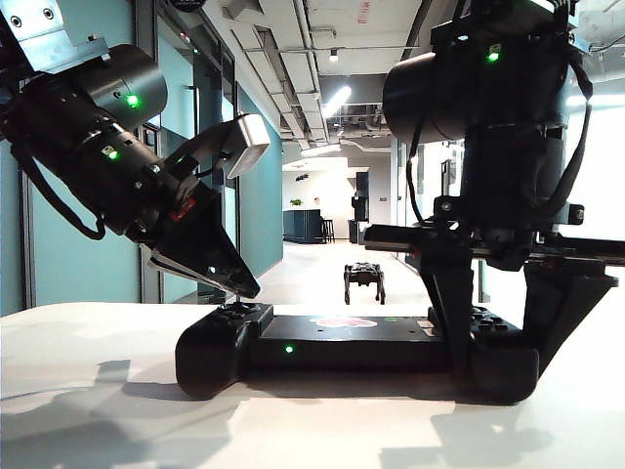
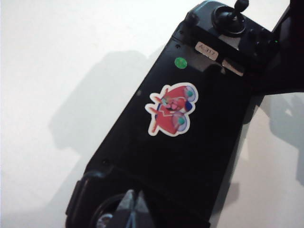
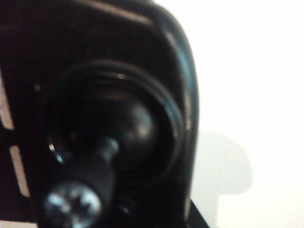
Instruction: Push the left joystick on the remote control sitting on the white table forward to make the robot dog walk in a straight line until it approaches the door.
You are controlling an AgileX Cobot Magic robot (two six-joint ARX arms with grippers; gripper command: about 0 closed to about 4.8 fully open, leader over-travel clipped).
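The remote control [image 1: 356, 352] lies on the white table [image 1: 98, 410]. The left pincer [image 1: 239, 285], its fingers pressed together, tips down onto the controller's left joystick [image 1: 234, 305]. The right pincer [image 1: 503, 362] straddles and clamps the controller's right end. Beyond the controller, the robot dog [image 1: 364, 280] stands on the corridor floor.

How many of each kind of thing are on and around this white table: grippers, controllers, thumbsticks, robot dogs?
Grippers: 2, the left gripper over the controller's left end, the right gripper gripping its right end.
Remote control: 1.
Thumbsticks: 2, the left joystick and the right thumbstick.
Robot dog: 1, on the floor beyond.
White table: 1.
Total: 7.
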